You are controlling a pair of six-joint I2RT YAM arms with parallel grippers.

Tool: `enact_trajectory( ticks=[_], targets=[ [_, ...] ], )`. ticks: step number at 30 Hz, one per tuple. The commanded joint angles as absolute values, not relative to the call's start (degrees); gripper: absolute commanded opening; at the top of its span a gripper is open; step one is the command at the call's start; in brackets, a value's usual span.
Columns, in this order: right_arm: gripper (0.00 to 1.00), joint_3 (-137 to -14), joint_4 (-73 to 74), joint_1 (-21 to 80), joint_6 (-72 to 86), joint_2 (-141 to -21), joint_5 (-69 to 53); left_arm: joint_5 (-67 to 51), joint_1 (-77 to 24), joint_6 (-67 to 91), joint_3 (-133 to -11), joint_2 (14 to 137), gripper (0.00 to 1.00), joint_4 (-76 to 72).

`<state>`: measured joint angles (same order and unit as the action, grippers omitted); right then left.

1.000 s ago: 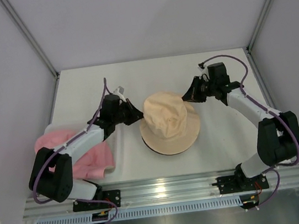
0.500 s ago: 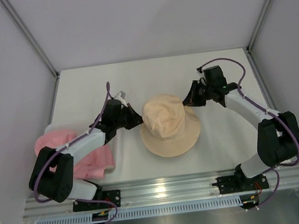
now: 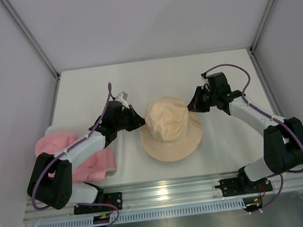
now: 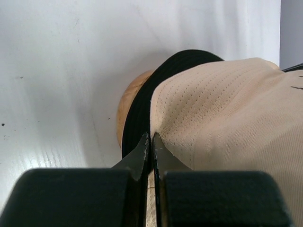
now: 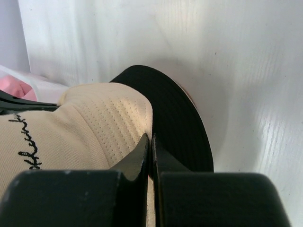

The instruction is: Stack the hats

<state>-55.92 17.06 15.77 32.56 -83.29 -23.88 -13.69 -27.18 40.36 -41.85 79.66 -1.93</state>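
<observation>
The beige hat (image 3: pixel 170 129) sits at the table's middle over the black hat, whose brim shows under it in the left wrist view (image 4: pixel 142 101) and the right wrist view (image 5: pixel 177 118). A tan hat's brim shows beneath the black brim. My left gripper (image 3: pixel 139 119) is shut on the beige hat's left brim (image 4: pixel 199 113). My right gripper (image 3: pixel 191 104) is shut on its right brim (image 5: pixel 94 127). Pink hats (image 3: pixel 87 156) lie at the left under my left arm.
A white basket edge (image 3: pixel 49 130) shows beside the pink hats at the far left. Enclosure walls and metal posts bound the table. An aluminium rail (image 3: pixel 168 190) runs along the near edge.
Both grippers have lowered the beige hat down over the black hat, whose brim no longer shows from above. The grippers moved slightly toward the near edge.
</observation>
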Motion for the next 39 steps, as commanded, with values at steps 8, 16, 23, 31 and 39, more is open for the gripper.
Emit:
enact_trajectory(
  ticks=[8,16,23,31,39],
  targets=[
    [0.04,-38.1,-6.9,16.3,31.6,-69.5,-13.2,-5.6,-28.3,32.9,-42.8,73.2,0.03,1.7],
    [0.78,-46.9,3.1,16.3,27.2,-69.5,-10.7,-0.1,-28.2,29.7,-49.8,67.5,0.65,11.3],
    [0.91,-59.4,17.6,8.5,22.0,-70.7,-9.6,34.7,-26.3,30.3,-74.7,64.4,0.99,51.6],
    [0.98,-58.9,14.5,3.1,24.9,-61.3,-18.5,38.1,-3.4,29.2,-74.4,57.3,1.0,64.2],
    [1.0,-57.2,14.5,3.8,29.5,-58.9,-26.1,44.0,10.1,33.8,-72.4,54.1,0.99,66.3]
  ],
)
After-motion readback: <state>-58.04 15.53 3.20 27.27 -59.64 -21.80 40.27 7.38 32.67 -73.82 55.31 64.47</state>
